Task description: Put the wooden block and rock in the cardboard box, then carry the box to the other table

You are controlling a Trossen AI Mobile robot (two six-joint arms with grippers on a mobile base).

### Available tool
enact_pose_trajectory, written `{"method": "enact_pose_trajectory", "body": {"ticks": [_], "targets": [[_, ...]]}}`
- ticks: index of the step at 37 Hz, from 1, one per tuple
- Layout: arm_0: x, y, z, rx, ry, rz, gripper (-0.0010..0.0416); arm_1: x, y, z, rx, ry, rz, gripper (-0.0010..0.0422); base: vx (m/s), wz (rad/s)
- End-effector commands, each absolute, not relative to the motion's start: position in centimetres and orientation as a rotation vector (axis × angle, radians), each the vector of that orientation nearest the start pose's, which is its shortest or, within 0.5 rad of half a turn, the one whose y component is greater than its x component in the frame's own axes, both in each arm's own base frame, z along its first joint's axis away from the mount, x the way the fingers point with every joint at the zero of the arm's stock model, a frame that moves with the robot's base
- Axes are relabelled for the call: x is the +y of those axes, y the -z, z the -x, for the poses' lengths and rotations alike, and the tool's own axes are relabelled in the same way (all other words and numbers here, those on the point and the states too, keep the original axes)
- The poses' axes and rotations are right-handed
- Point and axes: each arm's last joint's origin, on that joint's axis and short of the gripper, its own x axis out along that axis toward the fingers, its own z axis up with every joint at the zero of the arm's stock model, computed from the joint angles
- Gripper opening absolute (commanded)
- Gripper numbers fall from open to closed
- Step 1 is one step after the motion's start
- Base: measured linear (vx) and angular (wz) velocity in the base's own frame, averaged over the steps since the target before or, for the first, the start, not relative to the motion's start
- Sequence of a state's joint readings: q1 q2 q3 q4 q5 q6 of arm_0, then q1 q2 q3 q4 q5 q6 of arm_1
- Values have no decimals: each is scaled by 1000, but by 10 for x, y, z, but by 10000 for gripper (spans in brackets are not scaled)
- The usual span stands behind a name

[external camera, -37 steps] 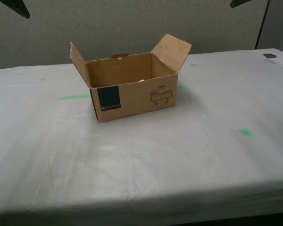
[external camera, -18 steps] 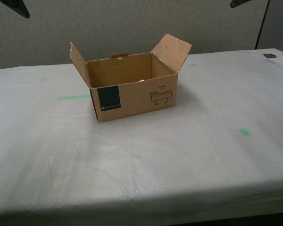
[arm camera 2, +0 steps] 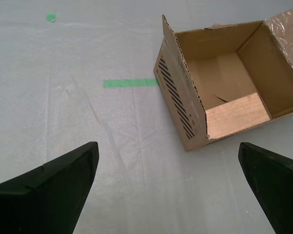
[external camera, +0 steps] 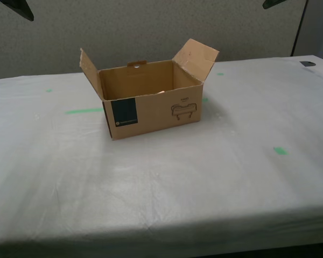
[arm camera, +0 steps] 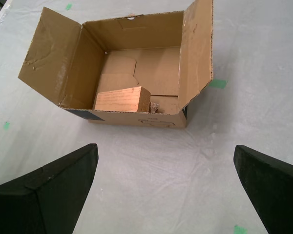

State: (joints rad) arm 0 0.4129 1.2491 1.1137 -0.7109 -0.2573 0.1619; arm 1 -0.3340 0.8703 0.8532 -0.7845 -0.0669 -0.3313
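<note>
Cardboard box (external camera: 151,102): stands upright on the other table (external camera: 167,183), its top open and both side flaps raised and splayed outward; in the exterior view its front wall shows a dark blue label patch and a black line drawing, and a handle-slot tab stands up from the far wall.
Wooden block (arm camera: 122,99): lies inside the cardboard box on its floor, close against the near front wall; my second wrist view also shows it (arm camera 2: 237,115) down in the box.
Rock (arm camera: 155,107): inside the cardboard box, just beside one end of the wooden block, by the same front wall; only a small part shows above the wall's edge.
Other table: covered in wrinkled white cloth, with green tape marks scattered around the cardboard box, one long strip (arm camera 2: 131,83) running up to a side wall of the box.
My first gripper (arm camera: 166,187): jaws spread wide with nothing between them, raised above the cloth in front of the cardboard box, apart from it.
My second gripper (arm camera 2: 168,183): jaws likewise spread wide and holding nothing, raised above the cloth near a corner of the cardboard box, apart from it.
</note>
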Motion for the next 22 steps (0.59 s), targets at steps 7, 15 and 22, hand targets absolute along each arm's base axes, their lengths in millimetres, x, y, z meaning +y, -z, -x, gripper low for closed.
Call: {"method": "enact_pose_trajectory", "body": {"ticks": [7, 15, 22], "targets": [[107, -309, -227, 907, -557, -81, 387, -52, -292, -155, 817, 120, 149, 391, 0, 0], [107, -309, -227, 907, -557, -81, 387, -52, -292, -155, 817, 120, 149, 391, 0, 0], [107, -309, -227, 907, -557, -81, 387, -52, -292, -155, 817, 120, 149, 391, 0, 0]]}}
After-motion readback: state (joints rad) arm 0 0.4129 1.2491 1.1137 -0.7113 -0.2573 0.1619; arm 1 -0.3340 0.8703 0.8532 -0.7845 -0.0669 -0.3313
